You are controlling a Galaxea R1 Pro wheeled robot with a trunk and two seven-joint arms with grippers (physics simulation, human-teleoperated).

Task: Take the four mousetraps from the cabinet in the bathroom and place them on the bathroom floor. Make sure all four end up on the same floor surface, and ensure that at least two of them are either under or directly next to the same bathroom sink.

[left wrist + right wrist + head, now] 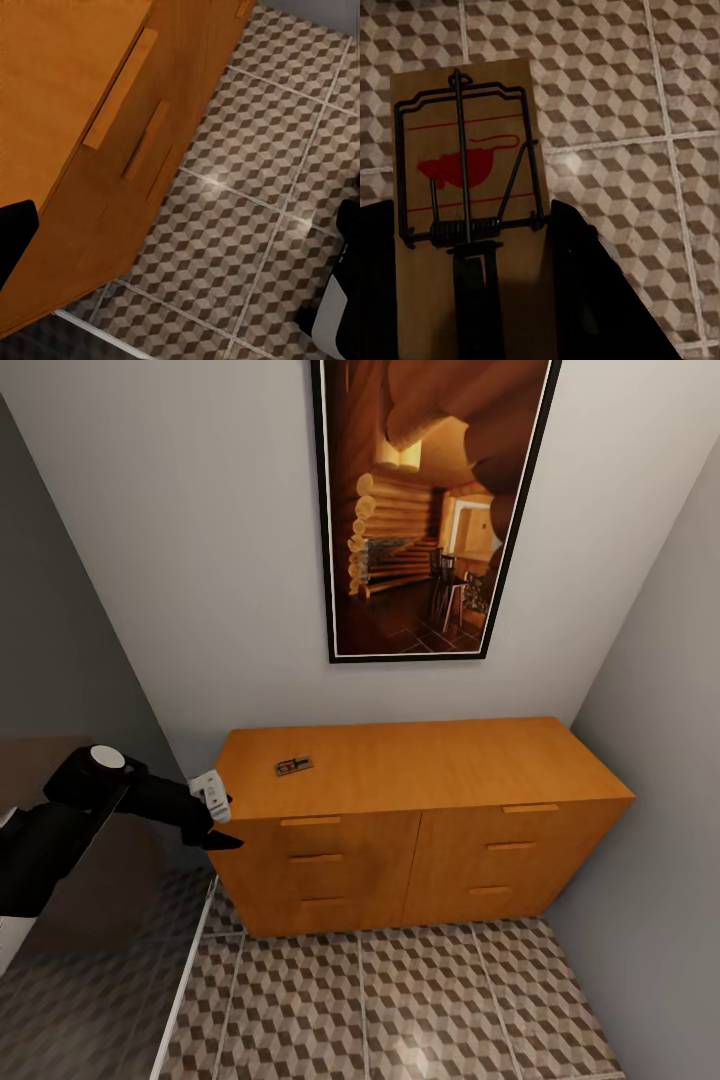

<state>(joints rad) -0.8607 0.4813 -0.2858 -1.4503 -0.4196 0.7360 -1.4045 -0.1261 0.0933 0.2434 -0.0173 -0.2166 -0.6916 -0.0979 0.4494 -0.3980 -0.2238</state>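
Observation:
One mousetrap (294, 765) lies flat on top of the cabinet (420, 780), near its left end. All the cabinet's drawers are shut. My left gripper (218, 836) hangs beside the cabinet's left front corner, below the top edge; the cabinet front (112, 150) and the bathroom floor (247, 172) show in the left wrist view. My right gripper (472, 247) is shut on another mousetrap (465, 165), a wooden board with a red mouse print and a wire bar, held above the bathroom floor (607, 90). The bathroom sink is out of view.
The cabinet stands in a narrow alcove between grey walls, under a large framed picture (430, 510). A glass panel with a pale edge (185, 970) runs along the left of the tiled floor (400, 1010). A black and white robot part (341, 300) stands on the tiles.

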